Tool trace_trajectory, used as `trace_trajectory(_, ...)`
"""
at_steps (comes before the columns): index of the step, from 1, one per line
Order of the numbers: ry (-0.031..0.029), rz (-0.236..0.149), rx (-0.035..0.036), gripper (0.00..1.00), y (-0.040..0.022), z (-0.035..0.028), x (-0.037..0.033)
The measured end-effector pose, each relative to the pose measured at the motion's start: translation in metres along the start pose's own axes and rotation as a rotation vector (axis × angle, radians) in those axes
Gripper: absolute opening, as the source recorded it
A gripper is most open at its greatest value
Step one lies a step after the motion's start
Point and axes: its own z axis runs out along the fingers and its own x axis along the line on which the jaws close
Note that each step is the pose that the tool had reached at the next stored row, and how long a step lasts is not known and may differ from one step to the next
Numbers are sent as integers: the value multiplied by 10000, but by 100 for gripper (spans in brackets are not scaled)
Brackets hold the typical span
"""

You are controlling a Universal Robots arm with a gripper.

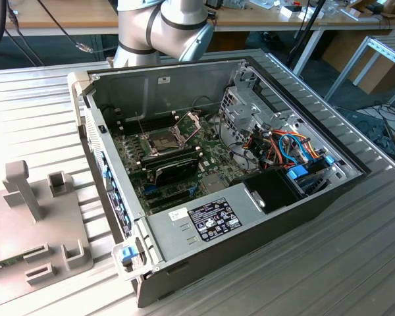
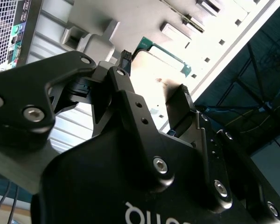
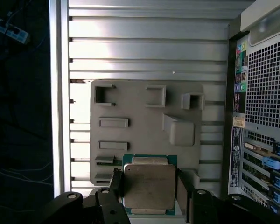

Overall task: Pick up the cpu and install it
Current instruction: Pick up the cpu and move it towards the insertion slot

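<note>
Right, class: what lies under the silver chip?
Under the chip you can see the grey holder plate, which lies on the ribbed metal table. The chip covers the part of the plate directly below it, so any slot there is hidden.

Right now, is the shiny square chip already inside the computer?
No, in the first wrist view the cpu is outside the computer case, over the grey holder plate.
</note>
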Motion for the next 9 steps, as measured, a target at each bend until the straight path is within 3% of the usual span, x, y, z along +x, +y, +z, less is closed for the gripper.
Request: trace_trajectory(9,0,0,1,55,-1,-6,-19)
